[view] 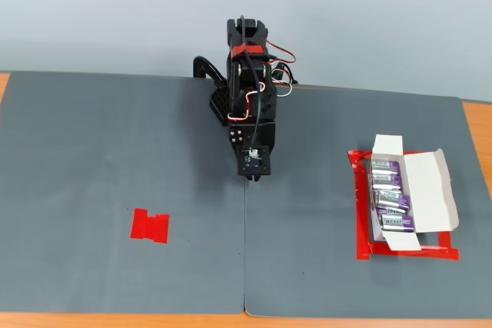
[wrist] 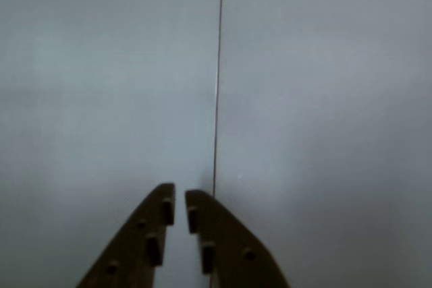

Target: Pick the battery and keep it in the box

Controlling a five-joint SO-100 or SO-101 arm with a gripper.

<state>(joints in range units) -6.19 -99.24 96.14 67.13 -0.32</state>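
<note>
**A:** Grey mat everywhere, and the gripper has nothing on it. In the wrist view the two fingers stand almost together, only a thin slit between the tips, empty.

**B:** So where is a battery to pick?

**A:** None lies loose that I can find. The red tape patch on the left of the fixed view is bare. The only batteries I see are already in the box, far right in that view, stacked in a column with each one's long axis running left to right.

**B:** And the arm?

**A:** Folded at the back centre, gripper pointing down at the seam between the two mats. The wrist view shows that seam as a thin line running away from the fingertips, and blank mat on both sides.

**B:** Which way does the next move go, then?

**A:** The patch is forward and to the left in the fixed view, the box forward and to the right, both well apart from the jaws. With no loose battery, I'd judge the job may be finished, or waiting on a new one at the patch.
</note>
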